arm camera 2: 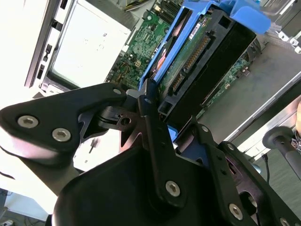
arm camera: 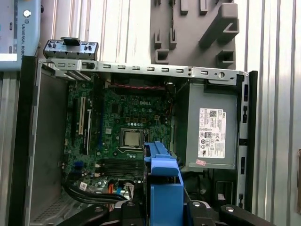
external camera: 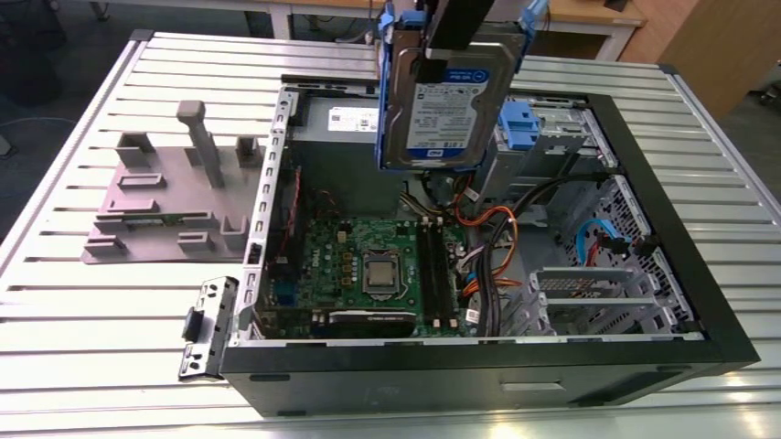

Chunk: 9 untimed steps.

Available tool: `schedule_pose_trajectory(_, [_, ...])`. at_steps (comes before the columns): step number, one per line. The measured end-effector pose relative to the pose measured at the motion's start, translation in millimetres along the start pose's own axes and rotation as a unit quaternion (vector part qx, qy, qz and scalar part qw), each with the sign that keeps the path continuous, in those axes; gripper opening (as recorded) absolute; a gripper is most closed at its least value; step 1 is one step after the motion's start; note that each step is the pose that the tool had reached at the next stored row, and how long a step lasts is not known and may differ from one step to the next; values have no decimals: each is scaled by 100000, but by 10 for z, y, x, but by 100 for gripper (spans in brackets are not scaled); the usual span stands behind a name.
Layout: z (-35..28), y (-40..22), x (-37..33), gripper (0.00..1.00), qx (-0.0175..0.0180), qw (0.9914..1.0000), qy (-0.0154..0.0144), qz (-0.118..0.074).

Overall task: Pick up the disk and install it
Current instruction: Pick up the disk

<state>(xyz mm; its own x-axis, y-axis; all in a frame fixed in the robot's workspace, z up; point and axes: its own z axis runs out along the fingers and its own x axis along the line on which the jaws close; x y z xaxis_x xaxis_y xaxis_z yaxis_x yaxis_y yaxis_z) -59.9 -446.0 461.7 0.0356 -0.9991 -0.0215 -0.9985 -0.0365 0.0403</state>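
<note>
The pincer (external camera: 455, 37) is clamped on the disk (external camera: 440, 101), gripping it by its upper end so that it hangs upright with the label towards the exterior view. In both wrist views the black fingers (arm camera 2: 149, 108) press on the blue bracket (arm camera: 163, 186) from either side. The disk is in the air above the open computer case (external camera: 427, 370), over its far part, between the grey power supply (external camera: 347, 137) and the metal drive cage (external camera: 555, 128). Below lie the green motherboard (external camera: 366, 265) and orange cables (external camera: 488, 229). On the slatted worktop (external camera: 110, 311), to the exterior view's left of the case, sits the grey stand (external camera: 153, 197) — well apart from the disk.
</note>
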Motion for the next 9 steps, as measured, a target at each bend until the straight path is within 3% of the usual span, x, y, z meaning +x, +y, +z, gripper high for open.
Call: schedule_pose_trajectory(9, [-3,-91,3,36,0,100000,0,-3])
